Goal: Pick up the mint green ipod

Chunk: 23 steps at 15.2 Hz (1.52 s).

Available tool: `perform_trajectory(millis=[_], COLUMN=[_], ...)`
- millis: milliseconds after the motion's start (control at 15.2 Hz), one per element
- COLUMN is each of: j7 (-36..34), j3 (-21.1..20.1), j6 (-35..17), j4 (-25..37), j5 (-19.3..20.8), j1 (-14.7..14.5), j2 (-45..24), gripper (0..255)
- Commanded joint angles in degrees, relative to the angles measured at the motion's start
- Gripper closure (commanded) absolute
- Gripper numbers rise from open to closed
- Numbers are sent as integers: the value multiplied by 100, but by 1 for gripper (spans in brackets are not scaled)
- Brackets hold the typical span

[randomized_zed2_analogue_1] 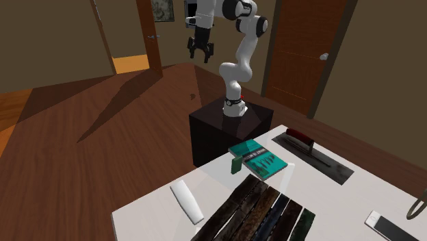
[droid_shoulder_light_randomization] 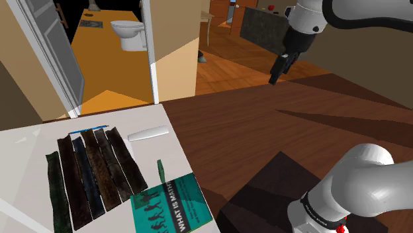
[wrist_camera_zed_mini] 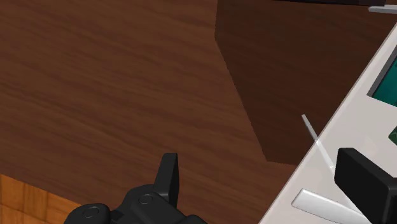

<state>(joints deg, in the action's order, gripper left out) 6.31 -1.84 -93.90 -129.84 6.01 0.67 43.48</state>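
Plainly, I'm at the very start here. My gripper [randomized_zed2_analogue_1: 199, 55] hangs high over the wooden floor [randomized_zed2_analogue_1: 102, 123], well apart from the teal book [randomized_zed2_analogue_1: 257, 159] that I'm using as my marker on the white table [randomized_zed2_analogue_1: 144, 216]. Its two black fingers [wrist_camera_zed_mini: 169, 178] are spread wide, with nothing between them and nothing touching them. Nothing is grasped, so by my reckoning the whole job lies ahead: the reach, the descent, the closing and the lift. The dark stand [randomized_zed2_analogue_1: 222, 133] sits much nearer the book than the claw does, just off the table edge on the book's side. The ipod [randomized_zed2_analogue_1: 236, 165] stands upright just beside the book, on the side facing a flat white bar [randomized_zed2_analogue_1: 186, 200]. It looks to me like a darkish green slab, not a pale mint one. A row of dark strips [randomized_zed2_analogue_1: 263, 209] lies near the book too, and the white bar rests beyond the ipod, apart from the book. I judge I'll have to swing across the stand and come down beside the book without tipping that thin ipod.
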Motion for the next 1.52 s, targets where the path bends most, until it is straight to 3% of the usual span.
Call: perform_trajectory(millis=[0, 726, 1452], j7=[0, 251, 551], j3=[0, -308, -718], j6=[0, -1714, -3227], j4=[0, -495, -352], j5=[0, -377, -623], j1=[0, -569, -1079], j2=[0, -1258, -2934], gripper=[0, 0, 0])
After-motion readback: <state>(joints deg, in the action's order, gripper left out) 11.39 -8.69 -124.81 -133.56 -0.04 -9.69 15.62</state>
